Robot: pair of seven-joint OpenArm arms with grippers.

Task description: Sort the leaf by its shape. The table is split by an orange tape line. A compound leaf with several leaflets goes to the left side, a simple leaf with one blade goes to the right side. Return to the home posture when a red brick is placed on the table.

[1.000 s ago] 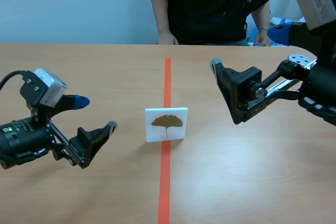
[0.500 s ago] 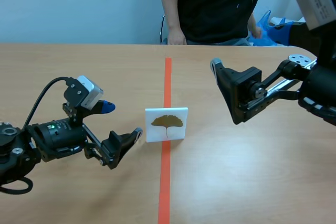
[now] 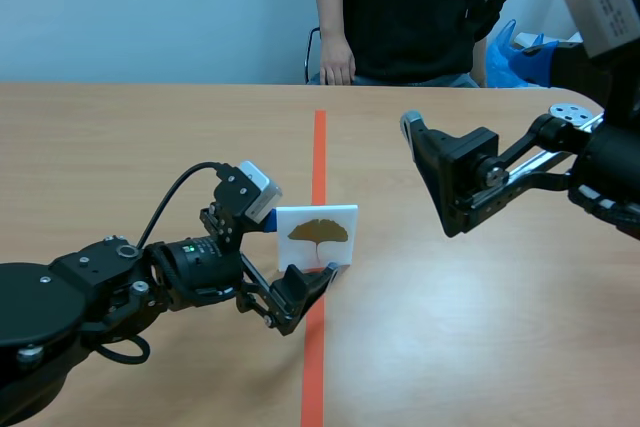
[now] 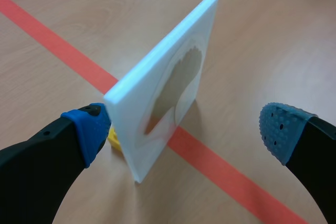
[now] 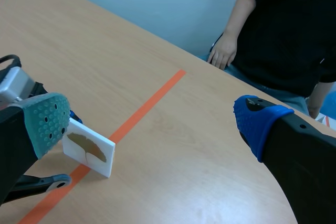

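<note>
Wood-grain table runs to a pale blue wall and is split by an orange tape line. A person in black is at the line's far end. On the line a white card stands upright, long edge across it, face toward the robot. Its fan leaf points stalk-down. The left gripper brackets the card, fingers released. The right gripper hangs right of the line, spread wide.

The scene view faces across the table, the left wrist view hugs the leaf card, and all three share it.
</note>
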